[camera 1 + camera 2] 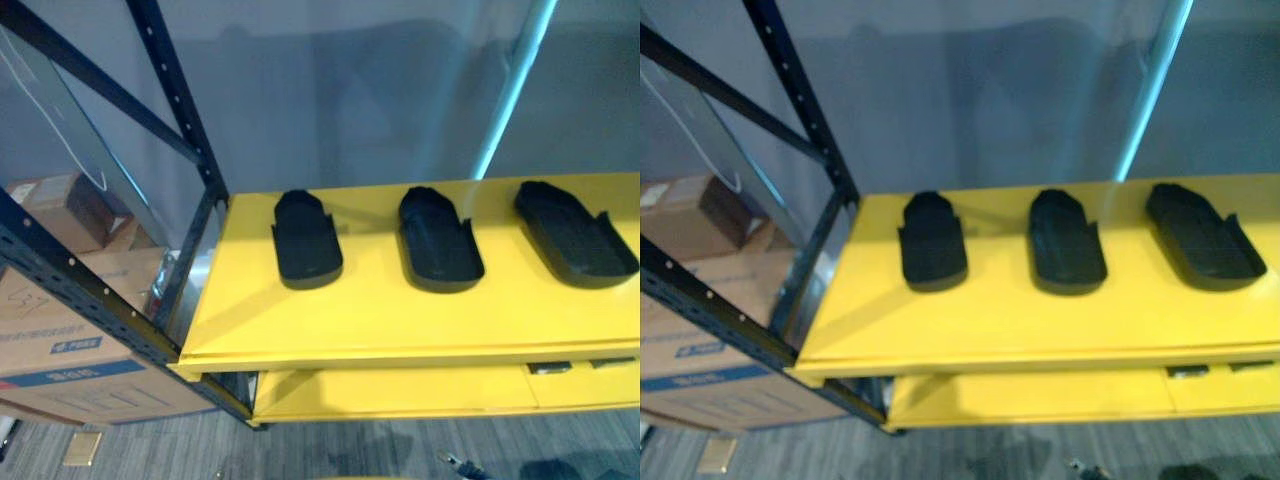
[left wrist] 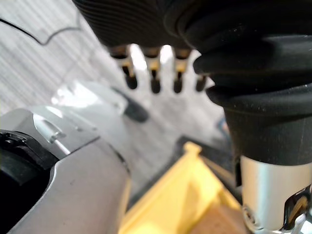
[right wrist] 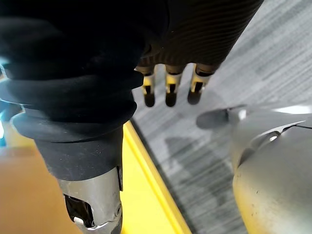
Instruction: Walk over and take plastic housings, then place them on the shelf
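Here, the glossy yellow metal shelf board (image 1: 400, 325) runs from the dark perforated steel rack post (image 1: 180, 100) at its left corner out past the right edge of the head views. Its front lip is free, with a broad bare yellow strip between the lip and the load, and bare gaps between the pieces. A lower yellow shelf (image 1: 400, 392) sits under it, above the grey carpeted floor (image 1: 340, 450), and brown cardboard boxes (image 1: 60, 345) stand beyond the post on the left. The left hand (image 2: 153, 80) hangs over the grey floor with its fingers straight and loose, holding and touching nothing. The right hand (image 3: 168, 92) hangs likewise, fingers straight and empty, beside a yellow edge. Three black plastic housings lie in a row toward the back of the shelf board, apart from one another: the left housing (image 1: 306, 240), the middle housing (image 1: 438, 240) and the right housing (image 1: 574, 232). Each is a shallow, elongated shell, rounded at the far end, with a raised, notched rim.
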`<state>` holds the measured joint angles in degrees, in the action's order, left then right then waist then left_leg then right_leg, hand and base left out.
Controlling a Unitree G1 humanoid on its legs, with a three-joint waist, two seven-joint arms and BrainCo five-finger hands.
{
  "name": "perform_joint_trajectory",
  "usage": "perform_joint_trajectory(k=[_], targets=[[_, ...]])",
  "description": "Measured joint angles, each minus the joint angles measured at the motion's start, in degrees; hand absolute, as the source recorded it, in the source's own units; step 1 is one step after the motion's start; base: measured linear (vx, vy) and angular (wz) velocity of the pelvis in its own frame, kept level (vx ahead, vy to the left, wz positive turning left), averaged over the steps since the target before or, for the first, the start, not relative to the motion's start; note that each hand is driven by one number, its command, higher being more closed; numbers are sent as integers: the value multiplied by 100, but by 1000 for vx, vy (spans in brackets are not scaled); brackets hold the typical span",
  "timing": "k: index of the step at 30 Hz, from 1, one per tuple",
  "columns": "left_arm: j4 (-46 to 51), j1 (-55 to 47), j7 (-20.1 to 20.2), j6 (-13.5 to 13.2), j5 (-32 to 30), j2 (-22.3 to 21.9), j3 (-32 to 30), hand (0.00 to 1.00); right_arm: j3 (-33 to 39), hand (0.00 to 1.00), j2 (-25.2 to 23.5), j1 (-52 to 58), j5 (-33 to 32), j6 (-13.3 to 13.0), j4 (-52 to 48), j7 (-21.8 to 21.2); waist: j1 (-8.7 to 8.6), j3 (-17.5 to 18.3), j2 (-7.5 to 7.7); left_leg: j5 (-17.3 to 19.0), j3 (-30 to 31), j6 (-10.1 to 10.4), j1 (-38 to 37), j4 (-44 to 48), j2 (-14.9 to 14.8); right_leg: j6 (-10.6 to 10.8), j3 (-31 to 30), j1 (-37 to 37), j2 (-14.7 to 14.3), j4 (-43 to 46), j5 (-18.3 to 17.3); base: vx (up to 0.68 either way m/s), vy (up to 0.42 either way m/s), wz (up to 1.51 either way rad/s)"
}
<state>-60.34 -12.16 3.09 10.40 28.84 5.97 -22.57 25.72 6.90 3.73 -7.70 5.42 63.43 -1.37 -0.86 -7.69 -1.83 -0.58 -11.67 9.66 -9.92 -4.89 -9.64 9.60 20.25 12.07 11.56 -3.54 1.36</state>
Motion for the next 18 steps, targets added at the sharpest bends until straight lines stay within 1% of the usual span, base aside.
perform_joint_trajectory(k=[3,5,6,7,8,9,10,11,12,13,15,16,17,18], targets=[[-160,55,-161,3,-3,-70,139,0,2,0,-64,42,-138,-57,-1,-4,-13,-81,24,-3,0,-2,-3,-2,14,1,-1,1,18,20,-1,0,0,0],[-170,115,-430,2,-20,-256,149,0,16,0,-161,137,-435,-50,2,6,-42,-195,57,-8,-9,-4,0,-7,31,20,-2,-4,46,70,-18,0,0,0],[-174,139,-493,2,-46,-292,150,0,31,0,-199,181,-536,-49,2,11,-61,-214,71,-10,-11,-6,0,-9,35,28,-1,-11,55,97,-35,0,0,0],[-175,162,-610,-10,-75,-310,148,0,106,0,-284,276,-746,-42,7,37,-119,-230,100,-10,-18,-6,-5,-12,36,26,-1,-21,62,141,-68,0,0,0],[-191,188,-794,-29,-143,-296,152,0,273,0,-369,366,-1027,-25,18,156,-189,-239,120,-10,-40,-6,-7,-15,38,26,-9,-43,72,187,-97,0,0,0],[-210,230,-888,-50,-200,-290,154,0,380,0,-403,421,-1240,-17,23,251,-200,-243,126,-11,-73,-4,-7,-16,39,23,-23,-60,76,200,-101,7,14,-9],[-290,355,-1043,-147,-243,-270,156,0,630,0,-445,504,-1664,11,71,508,-215,-250,132,-14,-143,1,-7,-17,42,22,-72,-88,80,202,-100,7,15,-10],[-348,455,-1122,-200,-243,-232,159,0,842,0,-457,544,-1876,24,127,681,-268,-254,135,-14,-165,1,-7,-19,42,20,-115,-95,76,203,-98,5,16,-12],[-378,557,-1190,-263,-242,-167,165,0,1115,0,-462,597,-2077,88,127,1004,-321,-259,147,-14,-242,1,-16,-21,36,19,-151,-108,69,202,-98,1,11,-11],[-377,603,-1196,-288,-242,-133,165,0,1273,0,-461,629,-2116,115,124,1141,-322,-259,153,-14,-329,1,-24,-21,31,16,-179,-124,66,202,-98,-1,11,-18],[-375,876,-1219,-339,-245,34,185,0,1958,0,-447,729,-2330,131,125,1640,-324,-249,176,-13,-502,2,-27,-24,16,-10,-315,-214,47,201,-109,4,12,-23],[-375,962,-1226,-358,-268,99,188,0,2185,0,-434,740,-2453,137,126,1800,-344,-257,195,-13,-561,2,-32,-25,13,-16,-331,-222,44,199,-109,8,9,-18],[-375,1032,-1229,-374,-289,159,188,0,2416,0,-423,752,-2590,135,128,1955,-377,-260,226,-12,-649,3,-51,-25,9,-34,-356,-225,38,198,-107,13,8,-17],[-373,1070,-1230,-389,-290,228,124,0,2779,0,-409,751,-2709,121,135,2105,-460,-235,289,-10,-761,4,-86,-26,-5,-21,-415,-234,24,199,-94,18,8,-19]])
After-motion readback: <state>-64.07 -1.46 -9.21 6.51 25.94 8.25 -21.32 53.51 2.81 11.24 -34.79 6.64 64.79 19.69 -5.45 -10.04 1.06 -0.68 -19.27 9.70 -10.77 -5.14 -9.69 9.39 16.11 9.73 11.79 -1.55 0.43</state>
